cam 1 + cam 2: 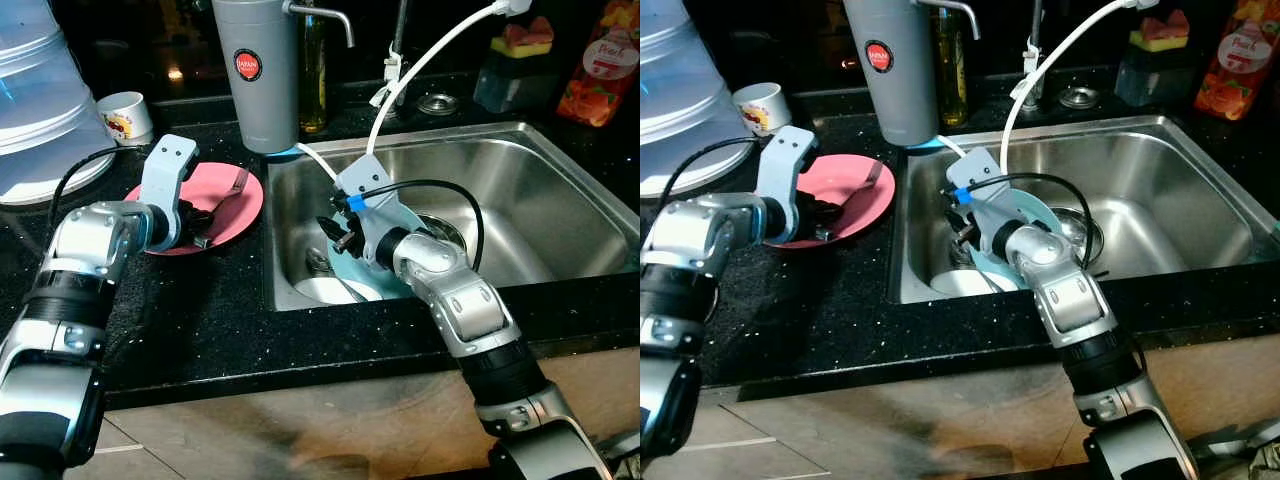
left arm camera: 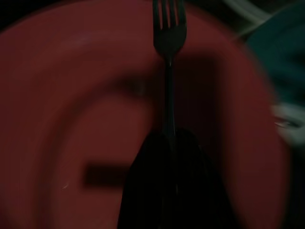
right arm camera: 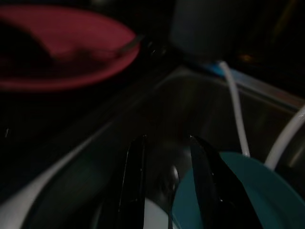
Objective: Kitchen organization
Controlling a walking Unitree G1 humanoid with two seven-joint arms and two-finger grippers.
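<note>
Currently left gripper pinches a dark metal fork over the round pink plate. Right gripper, fingers parted, hovers above a teal plate in the steel sink. Next, probably: lift fork, bring it to right gripper.

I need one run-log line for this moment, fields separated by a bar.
left gripper: shut on fork, over pink plate | right gripper: open, in sink above teal plate | stage: clearing dishes

Left end effector closed, right end effector parted.
</note>
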